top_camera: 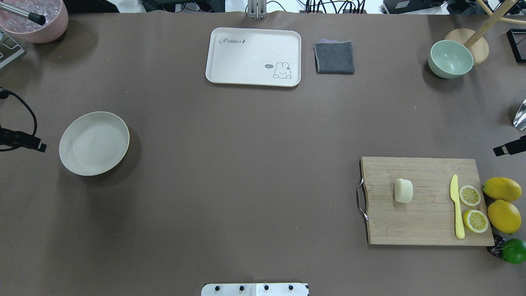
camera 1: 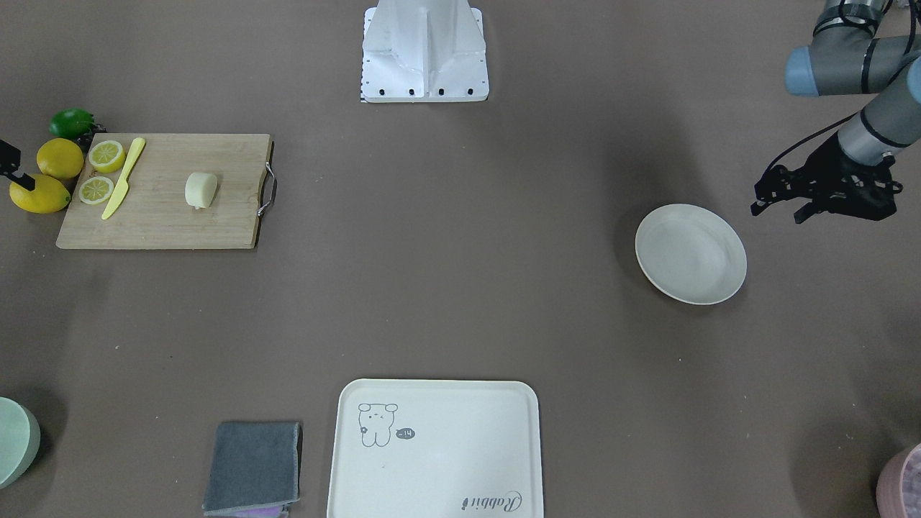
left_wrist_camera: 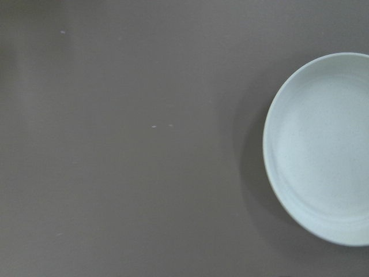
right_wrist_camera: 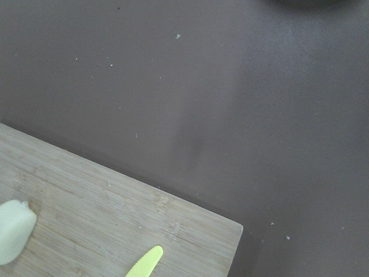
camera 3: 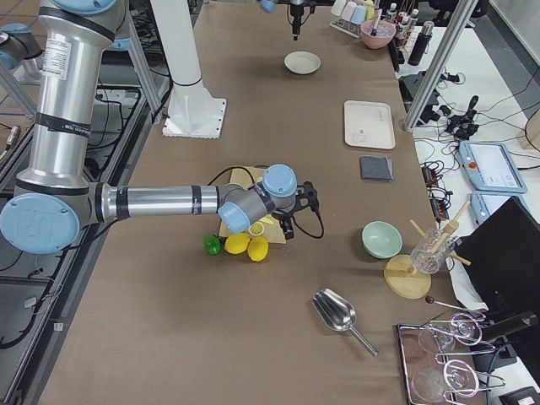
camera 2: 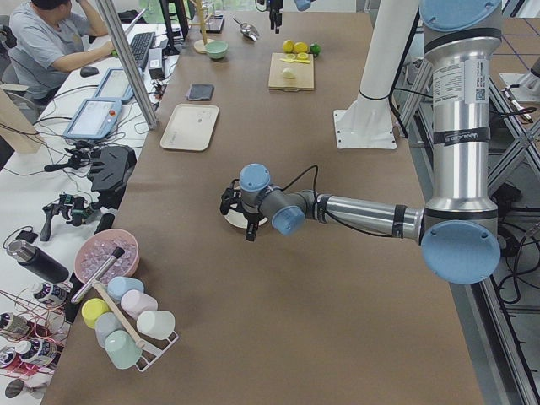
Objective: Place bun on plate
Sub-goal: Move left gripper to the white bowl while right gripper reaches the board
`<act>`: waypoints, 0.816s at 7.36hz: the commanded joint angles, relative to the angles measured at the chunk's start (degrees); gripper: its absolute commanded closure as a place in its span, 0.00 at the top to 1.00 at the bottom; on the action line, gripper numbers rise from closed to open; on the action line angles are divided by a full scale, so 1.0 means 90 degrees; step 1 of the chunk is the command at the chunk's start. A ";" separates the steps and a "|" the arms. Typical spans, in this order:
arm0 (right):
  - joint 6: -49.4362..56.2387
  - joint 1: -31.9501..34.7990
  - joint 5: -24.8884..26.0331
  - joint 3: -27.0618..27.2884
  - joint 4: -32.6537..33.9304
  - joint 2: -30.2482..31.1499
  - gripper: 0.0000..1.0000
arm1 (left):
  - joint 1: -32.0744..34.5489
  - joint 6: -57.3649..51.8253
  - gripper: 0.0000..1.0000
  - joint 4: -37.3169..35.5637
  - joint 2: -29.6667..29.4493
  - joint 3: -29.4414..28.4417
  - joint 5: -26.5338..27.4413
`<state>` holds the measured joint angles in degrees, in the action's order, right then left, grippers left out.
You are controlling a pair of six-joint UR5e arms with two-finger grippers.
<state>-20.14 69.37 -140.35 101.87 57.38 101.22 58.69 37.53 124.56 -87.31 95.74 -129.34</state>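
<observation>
Bun [top_camera: 403, 190] sits on cutting board [top_camera: 423, 172], well apart from right hand [top_camera: 508, 147].

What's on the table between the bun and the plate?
Overhead view: from the bun, only cutting board and its metal handle, then bare table to the plate.

Silver arms [camera 2: 456, 110] bear blue-grey joint caps [camera 2: 460, 251], black cables [camera 1: 809, 140], a black left pincer [camera 1: 776, 213].

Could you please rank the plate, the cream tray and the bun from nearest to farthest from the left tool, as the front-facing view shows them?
1. The plate, right beside the left tool.
2. The tray, mid-table at the operators' edge.
3. The bun, on the cutting board at the opposite end.
</observation>
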 commanded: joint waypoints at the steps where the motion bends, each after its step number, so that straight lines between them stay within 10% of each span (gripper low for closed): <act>1: -0.0135 -0.0100 -0.0040 0.0019 -0.0008 -0.0016 1.00 | -0.0329 0.0389 0.79 0.0377 -0.0522 -0.0616 0.0094; 3: -0.0445 -0.0235 -0.0050 0.0144 -0.0008 -0.0036 0.99 | -0.0418 0.0400 0.71 0.0545 -0.0620 -0.0871 0.0250; 6: -0.0995 -0.0685 -0.0011 0.0399 -0.0008 -0.0065 0.99 | -0.0486 0.0615 0.24 0.0545 -0.0699 -0.0921 0.0260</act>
<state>-28.13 64.24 -140.55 105.02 57.30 100.68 54.60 42.60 129.43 -93.39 87.70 -127.09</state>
